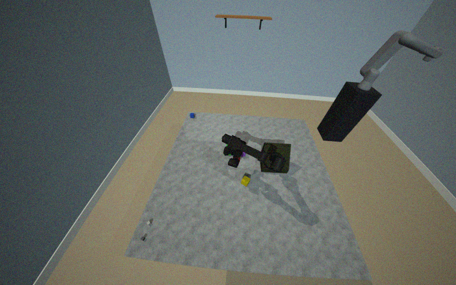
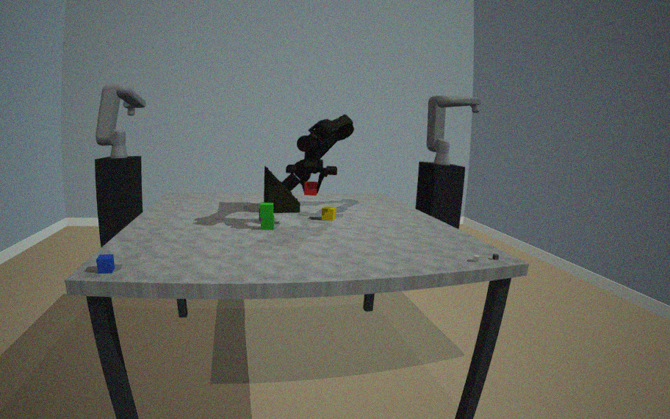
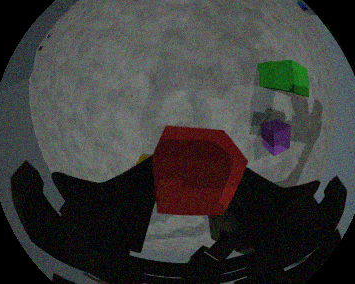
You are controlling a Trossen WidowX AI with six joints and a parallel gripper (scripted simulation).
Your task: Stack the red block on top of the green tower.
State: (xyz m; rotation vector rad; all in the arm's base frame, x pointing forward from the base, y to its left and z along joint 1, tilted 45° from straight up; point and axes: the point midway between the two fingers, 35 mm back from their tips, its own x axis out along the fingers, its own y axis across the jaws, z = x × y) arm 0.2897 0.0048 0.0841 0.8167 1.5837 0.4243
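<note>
My gripper (image 2: 311, 190) (image 3: 193, 158) is shut on the red block (image 2: 311, 187) (image 3: 188, 167), one finger on each side, and holds it in the air above the table. The green tower (image 2: 267, 216) (image 3: 283, 76) stands upright on the table. In the exterior view it is left of the held block and lower; in the wrist view it is ahead and to the right. The red block and the tower are apart. In the top view the arm hides most of both.
A purple block (image 1: 243, 154) (image 3: 276, 136) is near the tower, mostly hidden behind it in the exterior view. A yellow block (image 1: 245, 180) (image 2: 328, 214) lies to the other side. A blue block (image 1: 192, 115) (image 2: 106, 263) sits at a far corner. Two tiny pieces lie near another corner.
</note>
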